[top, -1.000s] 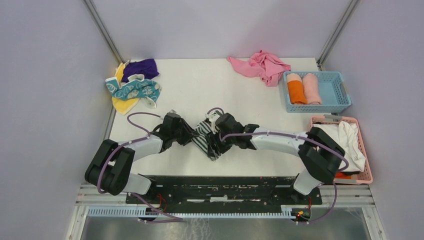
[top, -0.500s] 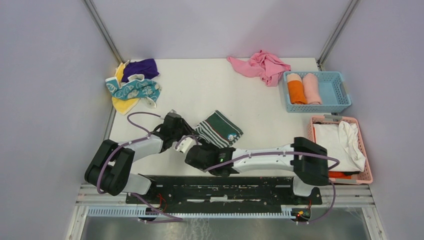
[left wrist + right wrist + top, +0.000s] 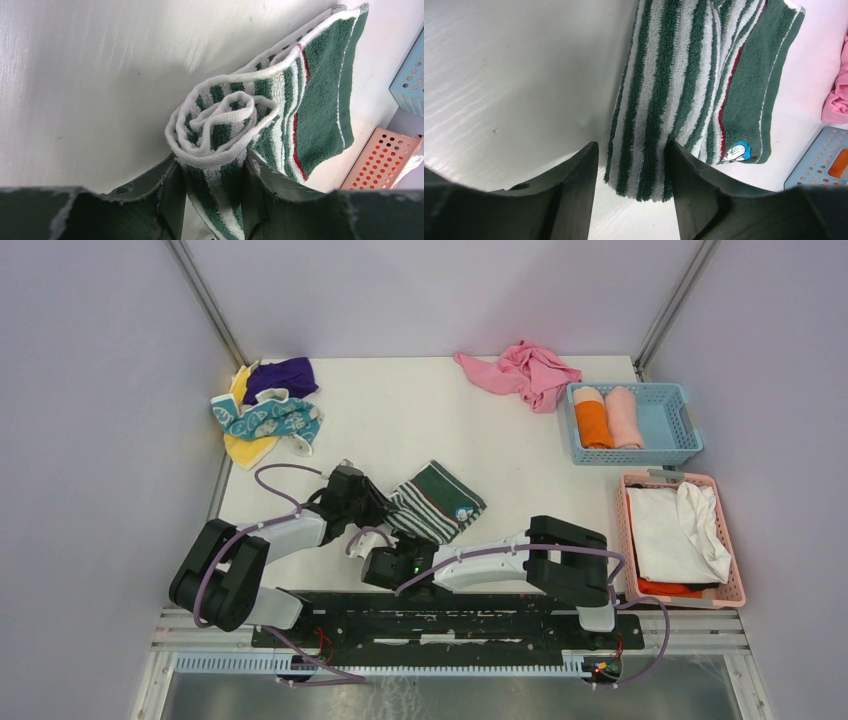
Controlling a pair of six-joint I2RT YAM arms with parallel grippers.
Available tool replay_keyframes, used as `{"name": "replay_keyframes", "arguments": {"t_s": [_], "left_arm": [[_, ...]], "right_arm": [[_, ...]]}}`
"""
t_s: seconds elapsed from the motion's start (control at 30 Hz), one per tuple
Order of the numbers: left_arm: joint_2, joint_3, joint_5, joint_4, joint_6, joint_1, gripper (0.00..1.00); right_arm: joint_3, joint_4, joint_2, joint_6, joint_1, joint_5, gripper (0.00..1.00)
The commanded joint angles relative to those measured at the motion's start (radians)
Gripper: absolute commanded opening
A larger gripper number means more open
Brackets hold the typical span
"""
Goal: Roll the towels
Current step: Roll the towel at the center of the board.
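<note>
White table [image 3: 400,410] w/ both arms reaching in from the near edge.

Pink basket [image 3: 700,478] at the R edge, holding a white cloth [image 3: 680,530] w/ sthg orange under it. Blue basket [image 3: 662,420] just behind it, holding a rolled orange towel [image 3: 593,420] and a rolled pink towel [image 3: 623,415] side by side.

Far L corner: heap of loose towels, i.e. purple towel [image 3: 283,375], teal patterned towel [image 3: 268,420], yellow towel [image 3: 248,448], overlapping. Crumpled pink towel [image 3: 525,370] at the far edge, just L of the blue basket.

Green striped towel [image 3: 437,502] lies near table ctr, towards the near edge, partly rolled. In the L wrist view its end nearest the camera is wound into a spiral, the rest lying flat beyond. Small cartoon patch at one corner in the R wrist view.

L gripper [image 3: 214,175]: closed in on the spiral end, fingers [image 3: 172,190] pressing it from both sides, towel bulging btwn them.

R gripper [image 3: 632,147]: jaws wide apart, nothing held. It sits on the near side of the towel, pointing at it. The striped end shows btwn the fingers [image 3: 574,190], but contact can't be told.
</note>
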Motion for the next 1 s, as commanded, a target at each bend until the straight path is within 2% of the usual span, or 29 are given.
{"name": "replay_keyframes", "arguments": {"t_s": [0.0,0.07,0.17,0.23,0.3,0.47,0.67,0.77,0.83,0.97], "left_arm": [[0.029,-0.007,-0.053,-0.137,0.064,-0.005,0.46],[0.021,-0.002,-0.061,-0.149,0.072,-0.005,0.46],[-0.015,0.006,-0.069,-0.177,0.077,0.003,0.50],[-0.061,0.006,-0.073,-0.196,0.076,0.007,0.55],[-0.112,0.008,-0.082,-0.220,0.074,0.011,0.61],[-0.279,-0.015,-0.081,-0.256,0.049,0.037,0.71],[-0.437,-0.018,-0.071,-0.327,0.042,0.053,0.78],[-0.461,-0.030,-0.036,-0.319,0.035,0.053,0.78],[-0.450,-0.039,-0.008,-0.296,0.034,0.053,0.78],[-0.391,-0.035,0.020,-0.254,0.039,0.053,0.78]], "right_arm": [[-0.010,-0.059,0.019,0.028,-0.043,-0.029,0.57],[-0.019,-0.066,0.015,0.029,-0.060,-0.058,0.48],[-0.038,-0.053,-0.020,0.020,-0.087,-0.165,0.27],[-0.064,-0.017,-0.072,0.021,-0.112,-0.303,0.12],[-0.092,0.033,-0.127,0.037,-0.153,-0.503,0.02],[-0.145,0.154,-0.204,0.114,-0.290,-0.899,0.00],[-0.208,0.329,-0.167,0.279,-0.446,-1.291,0.01],[-0.258,0.498,-0.107,0.419,-0.517,-1.456,0.01],[-0.313,0.672,-0.066,0.545,-0.560,-1.537,0.01],[-0.399,0.952,0.026,0.748,-0.633,-1.622,0.01]]}}
